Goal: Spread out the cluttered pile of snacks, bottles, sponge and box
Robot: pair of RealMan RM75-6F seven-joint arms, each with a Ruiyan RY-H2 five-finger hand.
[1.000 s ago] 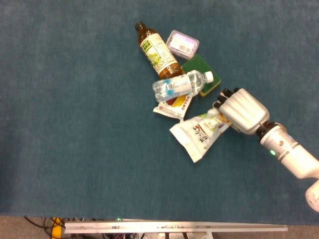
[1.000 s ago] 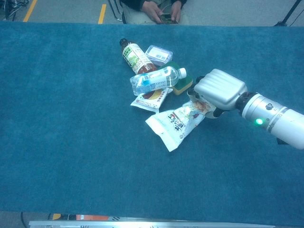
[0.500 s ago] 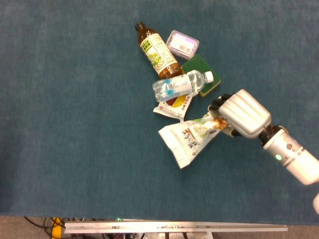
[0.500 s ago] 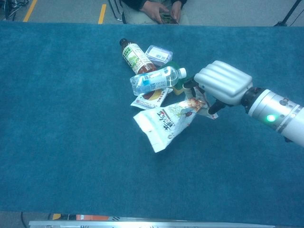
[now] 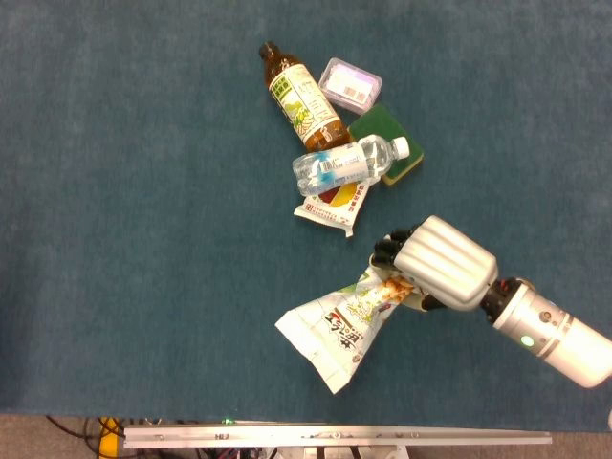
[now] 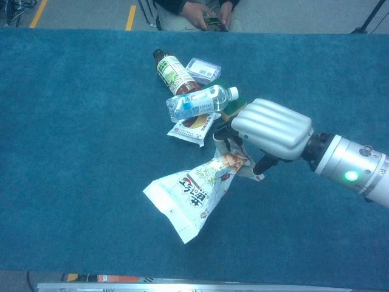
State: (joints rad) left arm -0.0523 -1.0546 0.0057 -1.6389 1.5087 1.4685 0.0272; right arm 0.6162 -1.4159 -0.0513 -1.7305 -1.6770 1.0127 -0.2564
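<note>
My right hand (image 5: 435, 263) (image 6: 267, 131) grips one end of a white snack bag (image 5: 335, 325) (image 6: 191, 194), which hangs over the cloth toward the near edge. Behind it the pile remains: a brown tea bottle (image 5: 301, 98) (image 6: 173, 74), a clear water bottle (image 5: 349, 163) (image 6: 200, 102) lying across a small snack pouch (image 5: 335, 203) (image 6: 193, 128), a green sponge (image 5: 387, 139) (image 6: 230, 108) and a small clear box (image 5: 350, 81) (image 6: 202, 69). My left hand is in neither view.
The table is covered in blue cloth (image 5: 143, 239) (image 6: 79, 152). Its metal front rail (image 5: 335, 437) runs along the near edge. A seated person's hands (image 6: 206, 12) show beyond the far edge.
My right hand has lifted the white snack bag and carried it away from the pile toward the near edge. The rest of the pile has not moved.
</note>
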